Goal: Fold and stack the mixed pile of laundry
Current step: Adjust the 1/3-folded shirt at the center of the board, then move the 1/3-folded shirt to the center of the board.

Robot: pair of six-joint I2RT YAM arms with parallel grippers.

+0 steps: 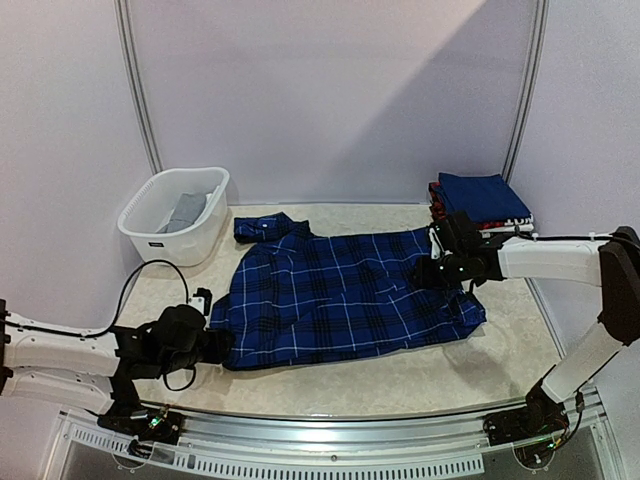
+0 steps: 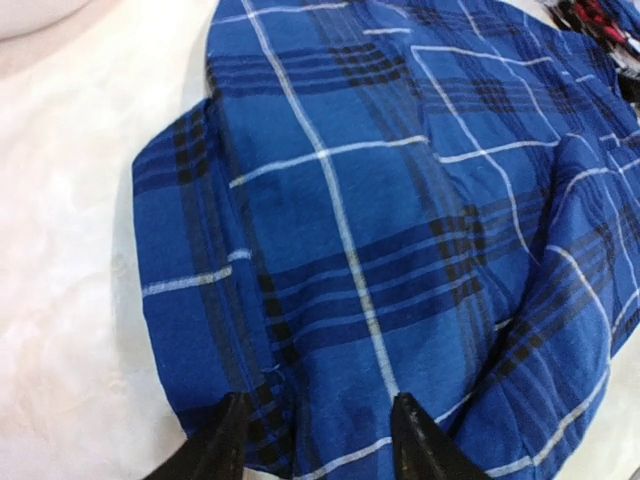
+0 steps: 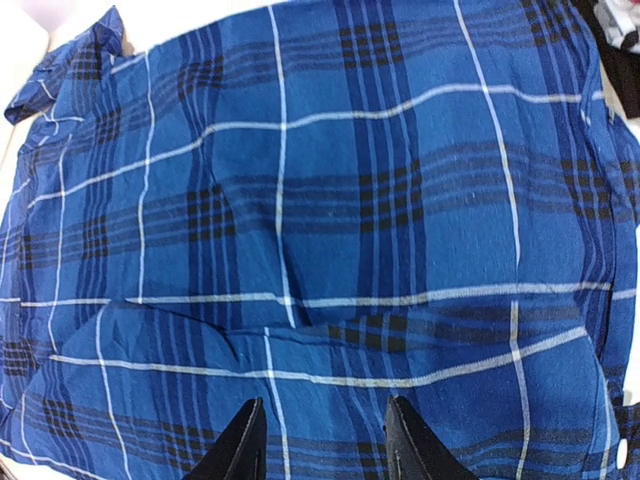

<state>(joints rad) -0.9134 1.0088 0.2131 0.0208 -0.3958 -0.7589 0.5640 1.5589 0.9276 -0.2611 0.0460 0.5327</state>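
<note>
**Left fingers** [image 2: 222, 445]: low at the near-left of the desk [image 1: 400, 378], at the near-left hem of the plaid shirt. The two tips stand partly apart, with flat cloth showing in the gap. Nothing is pinched between them. Whether the tips touch the fabric cannot be told.

**Basket** [image 1: 142, 205]: white plastic, at the far-left of the desk, just beside the shirt's far-left corner. A grey garment [image 1: 186, 212] lies inside.

**Plaid shirt** [image 1: 340, 290]: dark blue with thin light lines and black bands. It is spread across the middle of the desk, between the two arms. One bunched part lies at its far-left end, nearest the basket. A folded-over ridge runs along the right side.

**Right fingers** [image 3: 240, 445]: over the shirt's far-right portion. The tips stand partly apart above a raised fold. The cloth passes under the gap and appears ungripped, though contact is hard to judge from this angle.

**Folded stack** [image 1: 483, 197]: at the far-right corner of the desk, just behind the right arm. A dark blue piece lies on top, with red and dark layers beneath.
</note>
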